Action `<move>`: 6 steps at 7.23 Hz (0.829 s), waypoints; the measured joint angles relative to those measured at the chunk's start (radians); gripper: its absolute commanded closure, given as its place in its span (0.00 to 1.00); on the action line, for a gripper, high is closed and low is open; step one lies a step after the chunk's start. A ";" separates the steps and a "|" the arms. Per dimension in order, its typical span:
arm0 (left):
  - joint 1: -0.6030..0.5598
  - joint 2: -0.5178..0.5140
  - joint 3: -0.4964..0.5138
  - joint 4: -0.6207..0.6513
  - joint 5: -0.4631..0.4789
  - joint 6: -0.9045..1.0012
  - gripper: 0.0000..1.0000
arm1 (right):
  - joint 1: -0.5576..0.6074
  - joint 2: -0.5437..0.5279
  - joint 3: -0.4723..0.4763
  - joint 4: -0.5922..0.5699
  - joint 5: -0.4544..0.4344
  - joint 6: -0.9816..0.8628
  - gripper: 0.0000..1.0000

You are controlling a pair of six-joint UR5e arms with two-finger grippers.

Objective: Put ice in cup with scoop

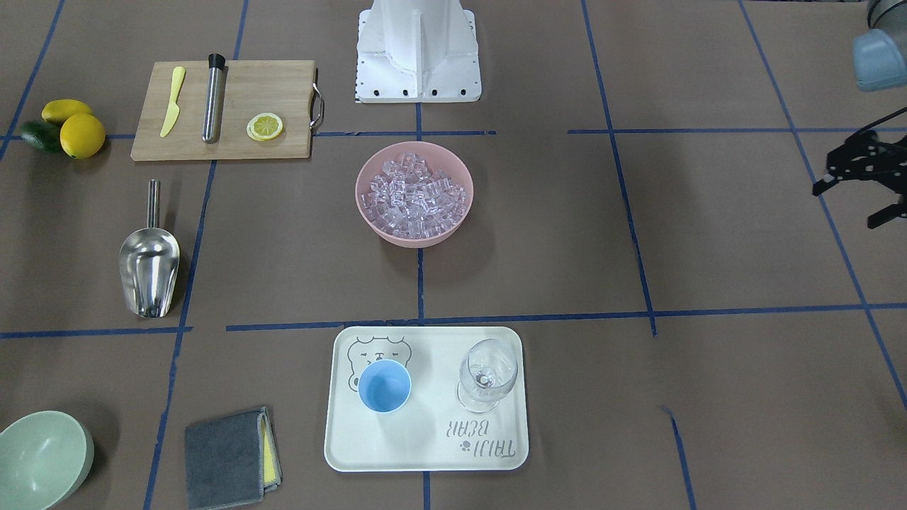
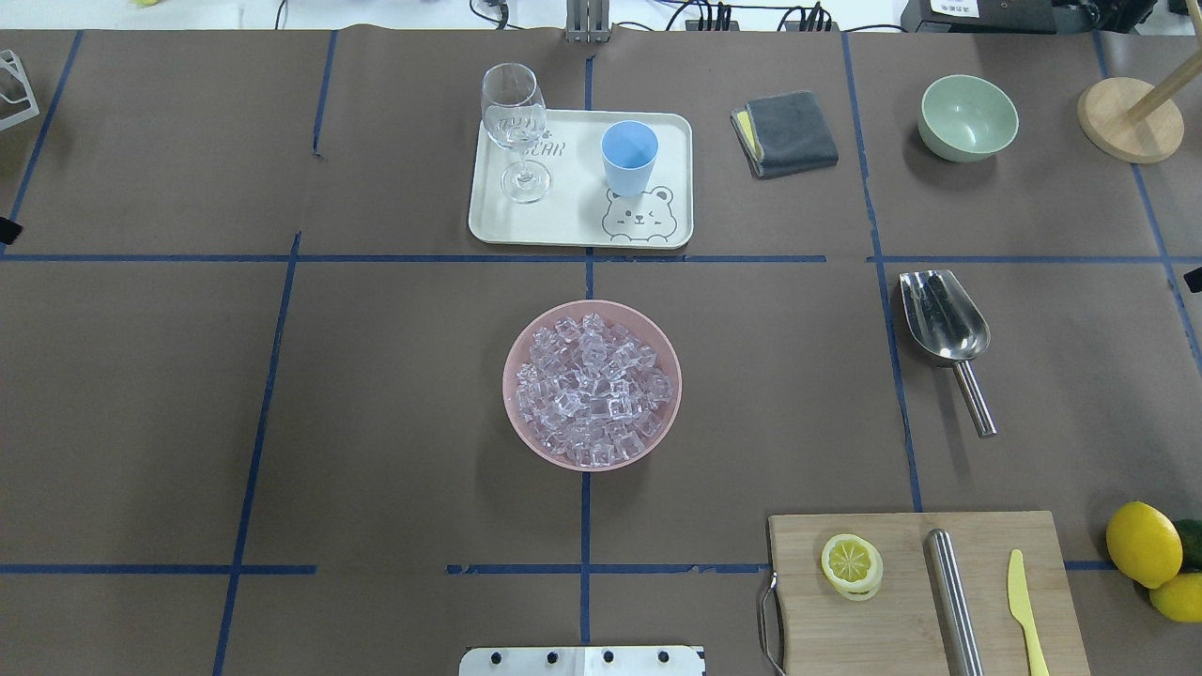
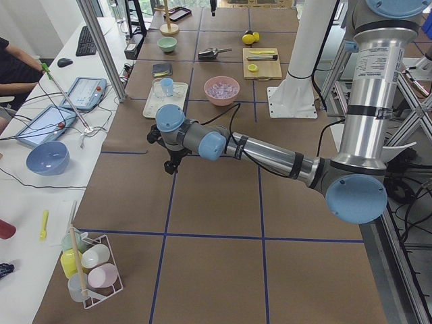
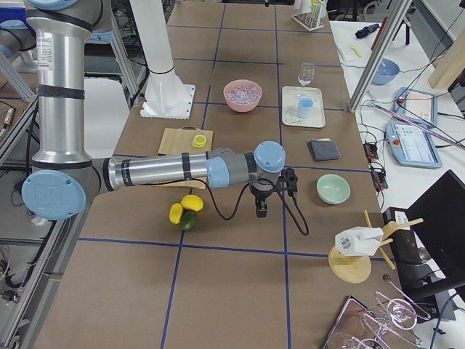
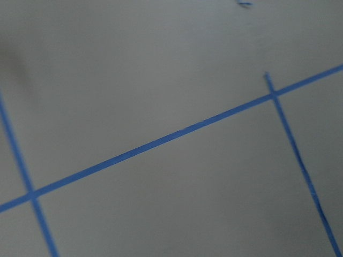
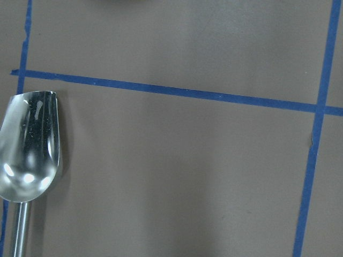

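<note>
The ice (image 1: 414,195) fills a pink bowl (image 1: 368,212) at the table's middle; it also shows in the overhead view (image 2: 592,385). The light-blue cup (image 1: 384,386) stands upright and empty on a white tray (image 1: 425,446). The scoop (image 1: 149,273) lies flat on the table by itself, and also shows overhead (image 2: 944,324) and at the left of the right wrist view (image 6: 29,160). My left gripper (image 1: 850,205) hovers far off to the side with its fingers apart, empty. My right gripper (image 4: 261,203) hangs over the table beside the scoop; it is open and empty.
A clear wine glass (image 1: 487,372) stands on the tray next to the cup. A cutting board (image 1: 283,78) holds a lemon slice, a steel rod and a yellow knife. Lemons (image 1: 81,134), a green bowl (image 1: 42,457) and a grey cloth (image 1: 227,457) lie around the scoop's side.
</note>
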State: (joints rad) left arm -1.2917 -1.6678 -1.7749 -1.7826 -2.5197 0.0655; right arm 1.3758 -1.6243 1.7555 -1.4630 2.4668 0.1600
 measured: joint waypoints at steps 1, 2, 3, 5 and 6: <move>0.072 -0.013 -0.018 -0.092 0.000 0.000 0.00 | -0.009 0.000 0.002 0.011 0.003 0.001 0.00; 0.139 -0.038 -0.032 -0.175 0.001 0.001 0.00 | -0.015 0.000 0.004 0.018 0.004 0.001 0.00; 0.210 -0.075 -0.026 -0.256 0.005 0.002 0.00 | -0.019 0.000 0.008 0.021 0.004 0.001 0.00; 0.350 -0.162 0.021 -0.420 0.066 0.002 0.00 | -0.033 0.001 0.022 0.023 0.004 0.000 0.00; 0.443 -0.195 0.039 -0.518 0.161 0.001 0.00 | -0.056 0.004 0.029 0.023 0.002 0.000 0.00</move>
State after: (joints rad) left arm -0.8491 -1.8627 -1.7355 -2.3006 -2.3590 0.0663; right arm 1.3199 -1.6199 1.7846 -1.4398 2.4688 0.1596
